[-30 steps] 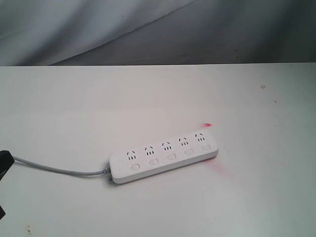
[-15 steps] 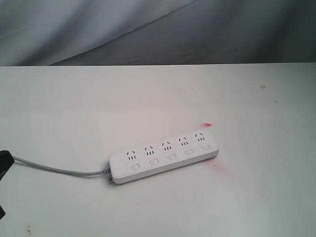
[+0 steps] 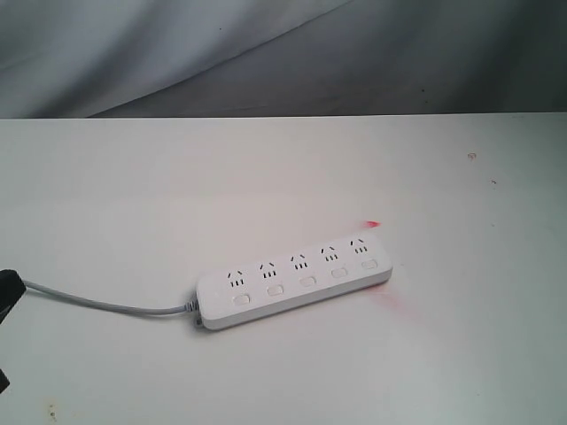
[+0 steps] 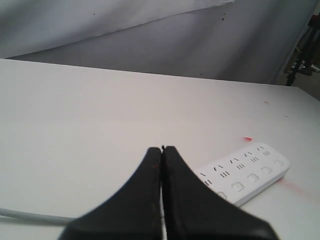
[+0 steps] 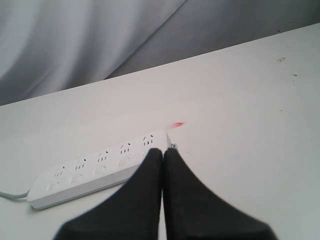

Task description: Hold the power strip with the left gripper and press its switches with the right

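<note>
Exterior view: the power strip [image 3: 297, 285] lies lower centre on the table [image 3: 133, 195], slanting up to the right. Its cord [image 3: 97, 304] trails to the left edge, and nothing touches the strip.

Left wrist view: the left gripper [image 4: 161, 149] is clenched on nothing, with the strip ahead and apart. It should open first, then clamp across the strip's cord end.

Right wrist view: the right gripper [image 5: 162, 150], clenched and empty, faces the cordless end. Its joined tips suit pushing the switches [image 5: 100, 169] straight down.
</note>
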Controlling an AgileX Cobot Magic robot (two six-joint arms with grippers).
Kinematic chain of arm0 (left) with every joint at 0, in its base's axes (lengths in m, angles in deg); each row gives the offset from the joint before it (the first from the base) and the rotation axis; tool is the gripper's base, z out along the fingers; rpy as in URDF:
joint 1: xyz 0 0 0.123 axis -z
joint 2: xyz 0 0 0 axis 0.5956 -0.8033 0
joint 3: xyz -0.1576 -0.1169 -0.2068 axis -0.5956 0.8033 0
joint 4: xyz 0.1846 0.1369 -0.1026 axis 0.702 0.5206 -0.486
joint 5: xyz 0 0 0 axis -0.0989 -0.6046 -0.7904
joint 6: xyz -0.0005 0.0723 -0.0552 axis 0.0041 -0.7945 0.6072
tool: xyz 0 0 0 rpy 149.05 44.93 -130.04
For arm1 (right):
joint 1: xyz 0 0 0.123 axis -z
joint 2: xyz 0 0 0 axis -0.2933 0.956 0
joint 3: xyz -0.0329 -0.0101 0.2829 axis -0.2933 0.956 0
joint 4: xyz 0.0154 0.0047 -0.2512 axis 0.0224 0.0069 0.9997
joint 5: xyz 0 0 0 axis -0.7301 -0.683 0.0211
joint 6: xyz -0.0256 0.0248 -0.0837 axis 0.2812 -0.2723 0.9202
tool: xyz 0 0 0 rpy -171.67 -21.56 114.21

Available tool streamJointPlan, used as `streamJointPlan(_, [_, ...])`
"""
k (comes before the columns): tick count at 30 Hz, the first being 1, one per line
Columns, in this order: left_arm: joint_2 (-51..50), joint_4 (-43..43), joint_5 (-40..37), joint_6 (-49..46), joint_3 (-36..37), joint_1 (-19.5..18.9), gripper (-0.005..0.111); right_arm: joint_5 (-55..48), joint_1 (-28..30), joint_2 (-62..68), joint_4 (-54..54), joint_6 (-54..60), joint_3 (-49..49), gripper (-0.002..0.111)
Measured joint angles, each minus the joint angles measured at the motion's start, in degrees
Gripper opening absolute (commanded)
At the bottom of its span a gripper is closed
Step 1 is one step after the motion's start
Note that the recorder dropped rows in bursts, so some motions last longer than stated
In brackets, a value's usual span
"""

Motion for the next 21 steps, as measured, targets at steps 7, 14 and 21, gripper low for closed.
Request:
streamJointPlan(7, [2.8,0.0,0.0,-0.8,0.0,0.0,0.0,0.0,0.0,0.0,0.0,0.0,0.0,0.0])
streamJointPlan(14, [13.2,0.0,-8.2,-5.2,0.0,-0.1,0.0,0.0,0.0,0.0,0.0,0.0,0.0,0.0])
streamJointPlan(21, [22.2,0.4,-16.4,-6.2,0.0,-8.1,0.0,0.0,0.0,0.0,0.0,0.0,0.0,0.0])
